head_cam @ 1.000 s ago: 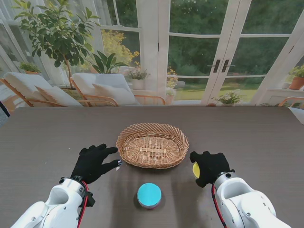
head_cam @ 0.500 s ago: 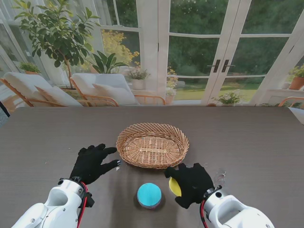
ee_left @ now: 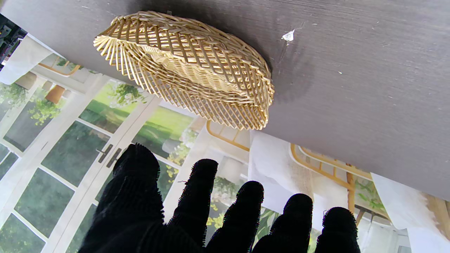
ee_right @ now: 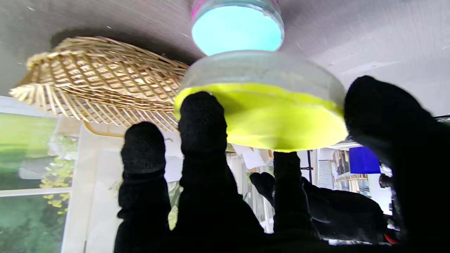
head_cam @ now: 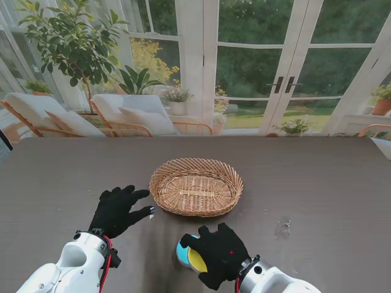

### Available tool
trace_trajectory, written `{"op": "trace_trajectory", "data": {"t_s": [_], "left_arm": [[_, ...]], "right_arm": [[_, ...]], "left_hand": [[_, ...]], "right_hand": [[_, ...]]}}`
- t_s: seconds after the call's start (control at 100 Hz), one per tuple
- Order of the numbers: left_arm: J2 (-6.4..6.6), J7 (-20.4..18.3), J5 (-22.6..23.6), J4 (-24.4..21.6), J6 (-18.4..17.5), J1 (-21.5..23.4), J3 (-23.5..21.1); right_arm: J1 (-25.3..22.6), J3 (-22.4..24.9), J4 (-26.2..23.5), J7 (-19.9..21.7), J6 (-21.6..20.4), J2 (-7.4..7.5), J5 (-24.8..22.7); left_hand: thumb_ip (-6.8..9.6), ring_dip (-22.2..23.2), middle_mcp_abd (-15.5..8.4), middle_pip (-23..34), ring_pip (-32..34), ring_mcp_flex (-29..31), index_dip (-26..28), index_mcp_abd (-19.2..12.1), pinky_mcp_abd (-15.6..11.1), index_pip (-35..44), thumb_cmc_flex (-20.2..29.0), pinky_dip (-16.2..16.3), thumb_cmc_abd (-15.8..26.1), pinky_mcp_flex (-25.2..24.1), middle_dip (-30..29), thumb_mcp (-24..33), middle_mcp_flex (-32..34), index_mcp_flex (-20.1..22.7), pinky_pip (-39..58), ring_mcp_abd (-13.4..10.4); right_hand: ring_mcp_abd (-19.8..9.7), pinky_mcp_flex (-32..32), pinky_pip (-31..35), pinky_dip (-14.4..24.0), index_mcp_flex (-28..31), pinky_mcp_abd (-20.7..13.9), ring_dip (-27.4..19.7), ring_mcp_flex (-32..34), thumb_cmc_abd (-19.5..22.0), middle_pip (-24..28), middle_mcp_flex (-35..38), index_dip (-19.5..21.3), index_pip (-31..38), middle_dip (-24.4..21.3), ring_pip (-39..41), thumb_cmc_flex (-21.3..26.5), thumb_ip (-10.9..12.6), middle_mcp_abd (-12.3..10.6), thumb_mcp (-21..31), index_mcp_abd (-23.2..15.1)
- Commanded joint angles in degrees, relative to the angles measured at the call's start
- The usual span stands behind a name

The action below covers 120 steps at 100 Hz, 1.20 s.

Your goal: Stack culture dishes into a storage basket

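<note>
At the lower centre of the stand view, the right hand (head_cam: 219,253) is gripping the yellow dish (ee_right: 262,105) over the blue dish (head_cam: 182,251), likely stacking it, needing aligned lowering; the left hand (head_cam: 117,209) is idling with fingers spread, and the basket (head_cam: 196,186) is holding nothing.

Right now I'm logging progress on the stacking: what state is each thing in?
Basket: upright on the table, nothing in it.
Blue dish: on the table, outside the basket.
Yellow dish: held over the blue dish.
Right hand: shut on the yellow dish.
Left hand: open, holds nothing.
</note>
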Motion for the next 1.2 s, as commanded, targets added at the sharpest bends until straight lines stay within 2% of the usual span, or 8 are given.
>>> {"op": "trace_trajectory", "data": {"t_s": [0.0,0.3,0.72,1.19], "left_arm": [[-0.31,-0.84,0.03,-0.57,0.21,0.46,-0.13],[-0.3,-0.89,0.37,-0.72,0.65,0.62,-0.16],[-0.23,-1.38,0.53,-0.74,1.5,0.43,0.05],[-0.16,-2.01,0.34,-0.52,2.22,-0.1,0.33]], "right_arm": [[1.38,-1.68,1.51,-0.37,-0.29,-0.06,0.11],[7.48,-7.86,6.6,-2.57,0.74,0.15,0.68],[15.97,-15.05,12.92,-4.76,2.67,-0.23,4.66],[21.48,-19.27,17.62,-4.2,4.35,-0.22,5.32]], "left_hand": [[1.93,0.45,0.47,0.0,0.27,1.77,0.17,-0.8,-0.89,0.08,1.67,0.69,3.36,-0.25,0.23,-0.36,1.18,0.67,-0.77,0.64],[1.94,0.44,0.65,-0.01,0.23,1.67,0.19,-0.71,-0.84,0.15,1.7,0.69,3.4,-0.26,0.23,-0.34,1.17,0.9,-0.78,0.66],[1.95,0.44,0.59,-0.02,0.22,1.63,0.19,-0.56,-0.89,0.14,1.73,0.71,3.47,-0.27,0.22,-0.33,1.14,0.91,-0.77,0.74],[1.95,0.47,0.51,-0.01,0.27,1.77,0.21,-0.67,-0.85,0.19,1.79,0.72,3.45,-0.2,0.24,-0.34,1.13,1.03,-0.75,0.73]], "right_hand": [[-0.71,8.5,1.85,-0.72,-2.04,-0.04,0.89,-0.87,1.87,6.88,0.45,-0.27,-0.03,4.14,1.06,5.02,2.04,-7.37,9.93,-0.41],[-0.63,8.21,1.74,-0.73,-1.95,-0.1,0.65,-1.41,1.47,7.15,-0.51,-0.08,0.65,3.9,0.97,4.35,1.74,-7.34,10.06,-0.57],[-0.5,8.39,1.48,-0.95,-1.8,-0.17,0.48,-1.8,0.92,7.74,-1.26,-0.18,1.48,3.76,1.32,3.79,1.37,-7.22,10.22,-0.84],[-0.53,7.23,1.21,-0.92,-1.6,-0.04,0.4,-2.49,1.19,8.05,-1.98,-0.41,1.85,3.65,1.76,3.43,1.31,-7.16,10.22,-1.11]]}}
